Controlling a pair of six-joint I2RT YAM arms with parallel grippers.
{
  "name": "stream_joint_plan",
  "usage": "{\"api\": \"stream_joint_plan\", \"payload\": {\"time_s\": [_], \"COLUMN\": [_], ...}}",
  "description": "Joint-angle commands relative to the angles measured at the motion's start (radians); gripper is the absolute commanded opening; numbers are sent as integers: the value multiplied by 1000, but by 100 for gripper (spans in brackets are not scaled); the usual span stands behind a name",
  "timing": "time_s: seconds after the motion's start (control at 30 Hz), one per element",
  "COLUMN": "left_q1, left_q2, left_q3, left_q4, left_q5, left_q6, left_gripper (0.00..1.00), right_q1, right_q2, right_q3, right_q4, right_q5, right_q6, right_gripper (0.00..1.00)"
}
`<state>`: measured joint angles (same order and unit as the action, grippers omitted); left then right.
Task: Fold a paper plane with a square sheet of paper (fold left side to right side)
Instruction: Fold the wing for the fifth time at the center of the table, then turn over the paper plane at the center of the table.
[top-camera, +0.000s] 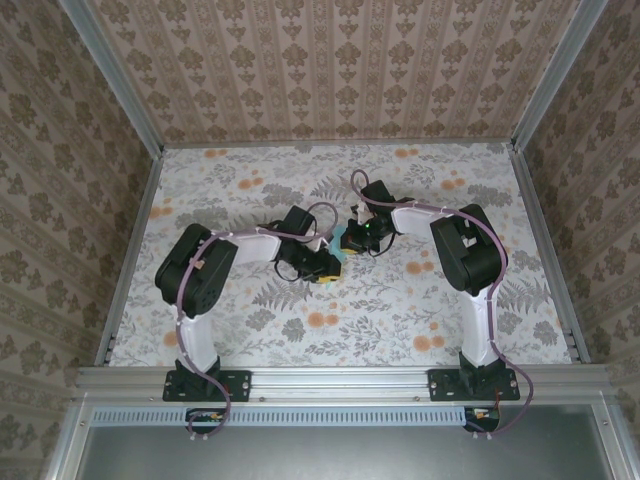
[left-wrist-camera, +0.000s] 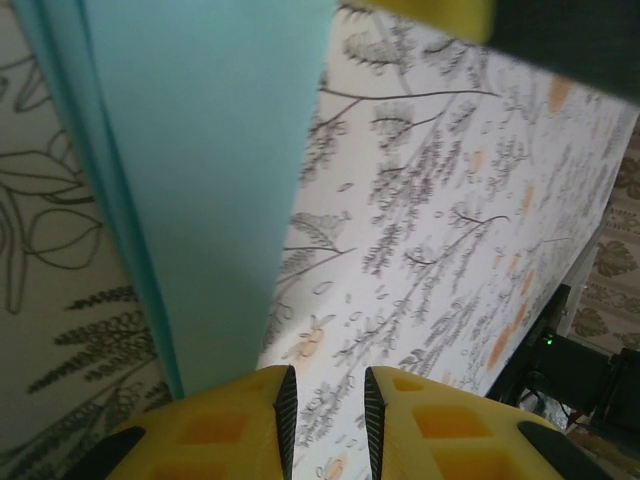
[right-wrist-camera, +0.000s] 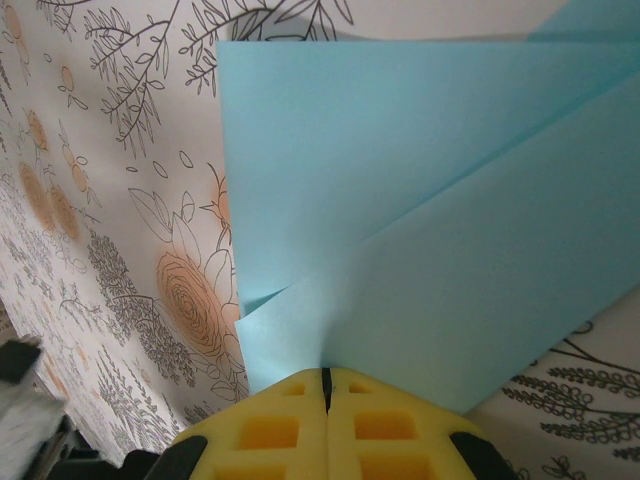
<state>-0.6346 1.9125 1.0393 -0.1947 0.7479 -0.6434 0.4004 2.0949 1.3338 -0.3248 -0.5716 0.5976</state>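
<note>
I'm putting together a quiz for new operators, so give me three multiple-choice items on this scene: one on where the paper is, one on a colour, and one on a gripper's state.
1. Where is the light-blue paper?
A. at the far left corner
B. between the left gripper and the right gripper
C. at the near right corner

2. What colour are the right gripper's fingers?
A. yellow
B. red
C. white

3. How does the right gripper stand?
A. wide open above the paper
B. shut on nothing
C. shut on the paper's edge

Answers:
1. B, because the top view shows the paper where the two wrists meet.
2. A, because the right wrist view shows yellow fingers.
3. C, because the fingers meet there and the paper runs into their seam.
</note>
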Motion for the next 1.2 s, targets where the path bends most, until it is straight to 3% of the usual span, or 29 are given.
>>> {"api": "stream_joint_plan", "payload": {"time_s": [0.0, 0.47, 0.63, 0.9, 1.03, 1.17], "left_q1": [-8, -28, -4, 65, 132, 204], "left_q2": [24, -27, -83, -237, -338, -408], "left_q3": [22, -116, -49, 42, -20, -71], "left_q4": [-33, -13, 11, 1, 0, 7], "left_q5": [-3, -38, -3, 23, -75, -176], "left_q6": [11, -7, -9, 20, 25, 6], "left_gripper": [27, 26, 29, 38, 41, 43], "right_q1": [-2, -11, -18, -31, -9, 42], "right_q2": [48, 41, 10, -168, -295, -358], "right_q3": [-15, 8, 64, 112, 26, -54], "right_q4": [-107, -118, -93, -161, -205, -234], "right_q5": [90, 94, 81, 264, 426, 497], "right_q6": [-15, -24, -27, -71, -23, 68], "right_gripper": [0, 0, 0, 25, 37, 42]}}
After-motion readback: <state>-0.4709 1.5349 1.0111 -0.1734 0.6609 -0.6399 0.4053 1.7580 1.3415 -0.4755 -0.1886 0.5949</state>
